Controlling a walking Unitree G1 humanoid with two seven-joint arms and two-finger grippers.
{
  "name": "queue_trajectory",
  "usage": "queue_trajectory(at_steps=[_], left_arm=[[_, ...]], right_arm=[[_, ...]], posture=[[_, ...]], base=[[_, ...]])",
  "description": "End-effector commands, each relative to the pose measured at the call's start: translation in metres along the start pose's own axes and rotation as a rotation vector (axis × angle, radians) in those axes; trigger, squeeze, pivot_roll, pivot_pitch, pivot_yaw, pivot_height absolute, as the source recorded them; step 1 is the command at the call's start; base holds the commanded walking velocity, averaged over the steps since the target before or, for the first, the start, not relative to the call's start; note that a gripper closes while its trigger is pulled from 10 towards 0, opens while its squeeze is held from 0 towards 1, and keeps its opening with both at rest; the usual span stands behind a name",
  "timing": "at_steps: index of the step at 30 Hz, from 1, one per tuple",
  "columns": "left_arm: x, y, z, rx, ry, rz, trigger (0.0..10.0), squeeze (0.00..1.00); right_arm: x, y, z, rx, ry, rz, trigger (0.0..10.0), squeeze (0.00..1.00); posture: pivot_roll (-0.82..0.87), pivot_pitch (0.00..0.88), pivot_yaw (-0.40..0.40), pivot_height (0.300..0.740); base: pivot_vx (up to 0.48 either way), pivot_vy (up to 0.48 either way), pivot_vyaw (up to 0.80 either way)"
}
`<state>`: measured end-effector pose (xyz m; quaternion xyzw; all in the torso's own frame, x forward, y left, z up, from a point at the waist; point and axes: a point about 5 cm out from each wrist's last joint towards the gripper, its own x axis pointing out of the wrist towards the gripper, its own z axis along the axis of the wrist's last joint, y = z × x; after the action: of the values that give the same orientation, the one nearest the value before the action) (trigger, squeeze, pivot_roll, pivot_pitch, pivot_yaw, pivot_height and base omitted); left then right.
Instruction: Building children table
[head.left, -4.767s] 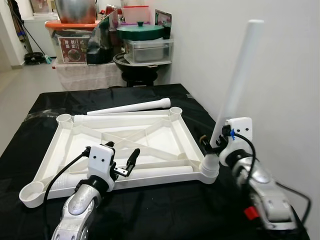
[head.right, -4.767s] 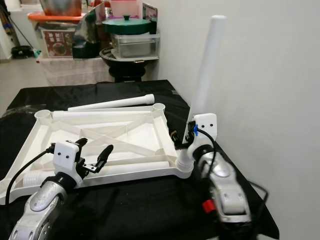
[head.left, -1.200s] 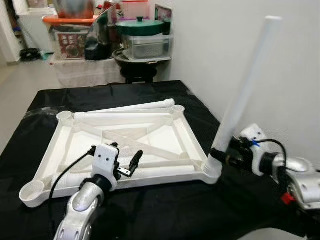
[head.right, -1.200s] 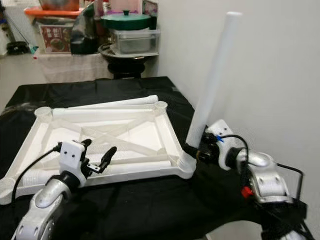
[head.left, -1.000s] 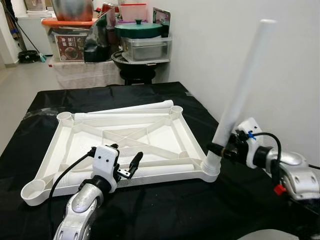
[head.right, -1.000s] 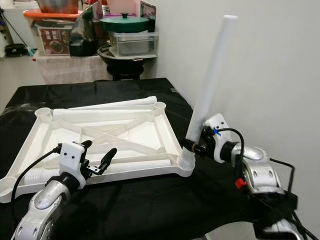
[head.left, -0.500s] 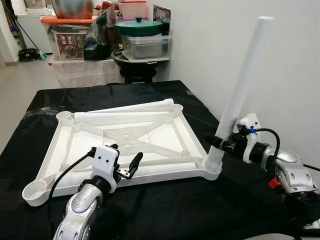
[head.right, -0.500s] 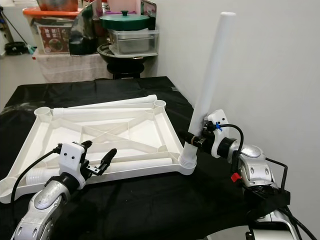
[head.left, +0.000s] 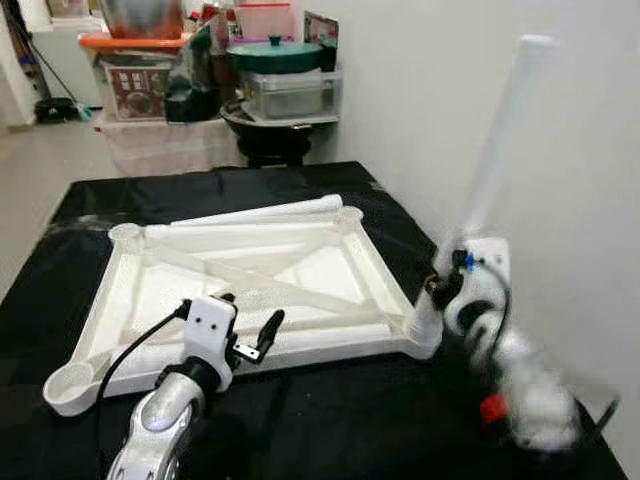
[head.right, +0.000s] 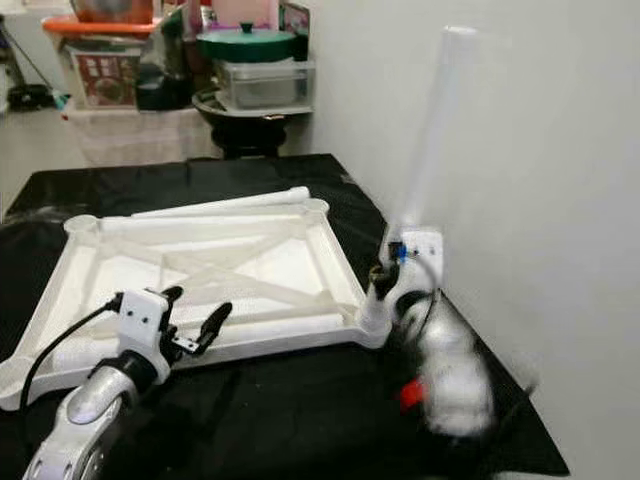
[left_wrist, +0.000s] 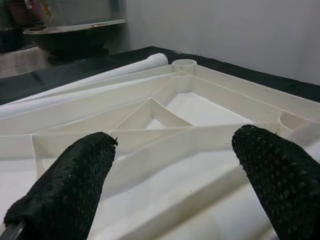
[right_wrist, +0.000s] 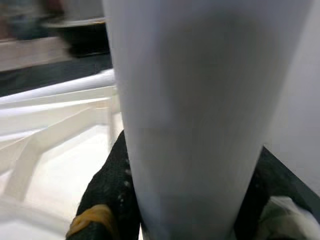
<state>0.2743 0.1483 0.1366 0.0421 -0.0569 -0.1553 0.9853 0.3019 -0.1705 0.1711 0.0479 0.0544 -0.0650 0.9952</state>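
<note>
The white table top (head.left: 130, 290) lies upside down on the black cloth. One white leg (head.left: 495, 150) stands nearly upright in its near right corner socket (head.left: 425, 335). My right gripper (head.left: 440, 285) is shut on that leg just above the socket; in the right wrist view the leg (right_wrist: 200, 100) sits between the black fingers (right_wrist: 112, 170). My left gripper (head.left: 250, 310) hovers open over the near rail, empty, with the ribs of the top (left_wrist: 150, 115) ahead of it. A loose leg (head.left: 255, 212) lies along the far edge. Another leg (head.left: 320, 322) lies inside the frame by the near rail.
The white wall (head.left: 580, 150) stands close to the right of the table. Behind the table is a cluttered stand with a green-lidded pot (head.left: 280, 55) and boxes. The near left socket (head.left: 65, 385) is unfilled. Bare black cloth (head.left: 330, 420) stretches in front of the frame.
My right arm has swung round toward the near side of the leg and is blurred with motion. The leg stays in its socket. The left gripper has not moved.
</note>
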Motion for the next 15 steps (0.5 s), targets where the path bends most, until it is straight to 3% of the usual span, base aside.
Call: queue_trajectory(at_steps=[1, 6, 7, 11, 13, 14, 15], left_arm=[[0.0, -0.002, -0.001, -0.004, 0.007, -0.008, 10.0, 0.0], [0.003, -0.001, 0.0, 0.0, 0.001, -0.006, 10.0, 0.0], [0.004, -0.001, 0.0, 0.001, -0.001, -0.004, 10.0, 0.0], [0.004, -0.001, 0.001, 0.0, -0.002, -0.003, 10.0, 0.0], [0.004, -0.001, 0.0, -0.002, -0.002, -0.003, 10.0, 0.0], [0.003, -0.002, -0.001, -0.004, -0.001, -0.004, 10.0, 0.0], [0.002, -0.002, -0.001, -0.006, -0.001, -0.004, 10.0, 0.0]], right_arm=[[-0.004, -0.009, -0.026, -0.001, 0.155, -0.098, 0.0, 0.0], [0.001, -0.002, -0.014, 0.026, 0.111, -0.125, 0.0, 0.0], [0.003, 0.001, -0.008, 0.041, 0.088, -0.105, 10.0, 0.0], [0.005, 0.003, -0.004, 0.05, 0.075, -0.088, 10.0, 0.0], [0.005, 0.004, 0.007, 0.049, 0.035, -0.027, 10.0, 1.0], [0.008, -0.002, 0.019, 0.008, -0.009, 0.009, 10.0, 1.0], [0.011, -0.007, 0.029, -0.011, -0.06, 0.042, 10.0, 0.87]], posture=[[0.06, 0.0, -0.053, 0.74], [0.05, 0.0, -0.056, 0.74], [0.05, 0.0, -0.055, 0.74], [0.05, 0.0, -0.056, 0.74], [0.05, 0.0, -0.058, 0.74], [0.05, 0.0, -0.057, 0.74], [0.05, 0.0, -0.057, 0.74]], base=[[0.0, 0.0, 0.0], [0.0, 0.0, 0.0], [0.0, 0.0, 0.0], [0.0, 0.0, 0.0], [0.0, 0.0, 0.0], [0.0, 0.0, 0.0], [0.0, 0.0, 0.0]])
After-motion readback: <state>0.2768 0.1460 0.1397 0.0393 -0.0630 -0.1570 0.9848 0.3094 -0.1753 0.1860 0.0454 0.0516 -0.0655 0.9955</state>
